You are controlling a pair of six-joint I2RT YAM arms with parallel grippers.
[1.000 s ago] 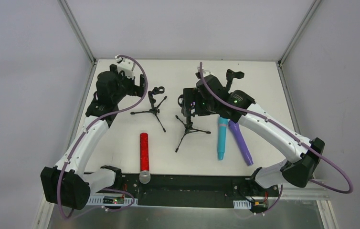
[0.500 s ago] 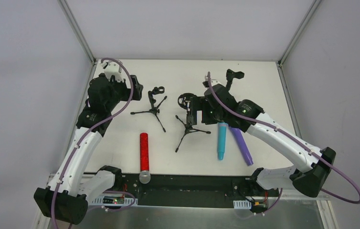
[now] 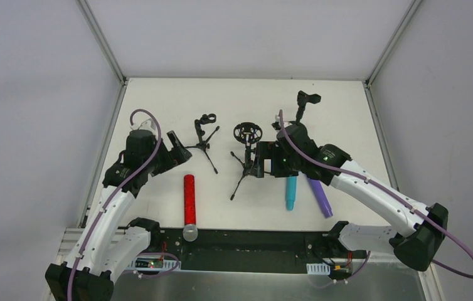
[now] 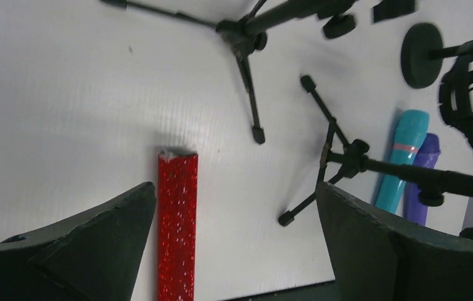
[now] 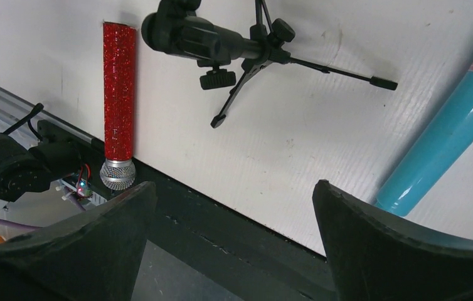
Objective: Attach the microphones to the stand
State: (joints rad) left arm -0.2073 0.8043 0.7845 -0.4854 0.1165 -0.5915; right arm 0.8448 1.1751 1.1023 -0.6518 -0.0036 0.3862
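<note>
Right now both claws hang open with nothing between their fingers. The left claw [image 3: 174, 150] hovers over the left part of the table [image 3: 240, 94], just far-left of the red microphone [image 3: 189, 195]. The right claw [image 3: 258, 162] hangs near the legs of the middle stand [image 3: 246, 157].

The red microphone lies flat, running near to far. Its silver mesh head [image 3: 189, 233] is at the near end, over the black strip at the table's edge. None of the microphones is mounted or gripped.

The cyan microphone [image 3: 291, 192] and the purple microphone [image 3: 318, 196] lie side by side on the table, right of the middle stand. Their far ends are hidden under the right arm and their near ends spread slightly apart. The left wrist view shows a pink ring [image 4: 404, 148] around the cyan one, below its head.

Three small black stands are on the table. The left stand [image 3: 202, 141] carries a clip at its top, the middle one a round cage cradle [image 3: 247, 133]. The third stand [image 3: 305, 101] is at the far right, its lower part hidden behind the right arm.
</note>
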